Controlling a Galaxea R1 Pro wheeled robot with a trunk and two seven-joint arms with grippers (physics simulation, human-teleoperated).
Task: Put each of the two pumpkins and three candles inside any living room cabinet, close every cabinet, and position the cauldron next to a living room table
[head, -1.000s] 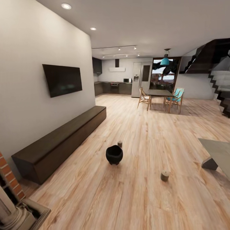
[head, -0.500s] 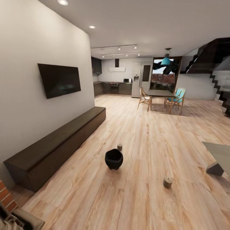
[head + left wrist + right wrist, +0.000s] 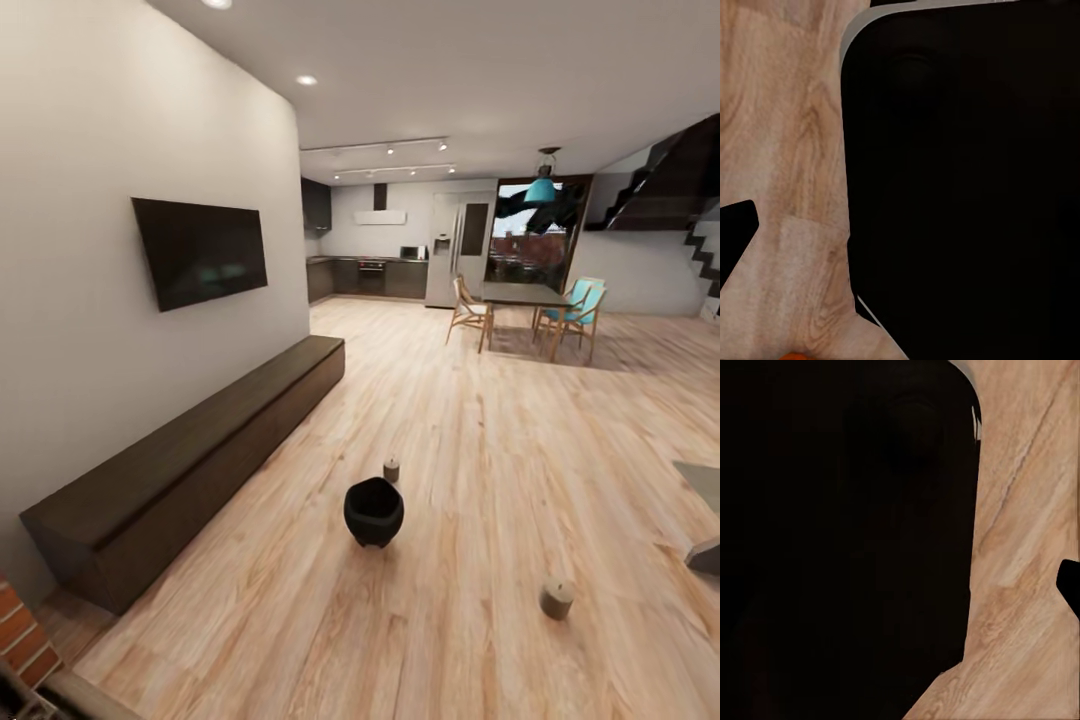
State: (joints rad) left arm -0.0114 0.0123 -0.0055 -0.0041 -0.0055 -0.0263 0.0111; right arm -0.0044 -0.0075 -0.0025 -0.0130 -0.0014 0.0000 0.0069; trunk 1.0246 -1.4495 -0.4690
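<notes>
Robot faced a living room with the task items loose on the wood floor; whether either gripper's jaws were parted or clenched could not be told.

Both wrist views were mostly dark robot body over floorboards. The black cauldron (image 3: 374, 511) stood mid-floor. One candle (image 3: 391, 470) sat just beyond the cauldron, another candle (image 3: 556, 598) well apart from it, nearer the camera. The long dark cabinet (image 3: 190, 463), all fronts shut, ran along the wall beside the cauldron, under the television (image 3: 202, 250). Risk: driving forward could knock over the small candles.

cabinet (image 3: 190, 465) left | cauldron (image 3: 374, 511) centre | candle (image 3: 391, 470) just behind
</notes>
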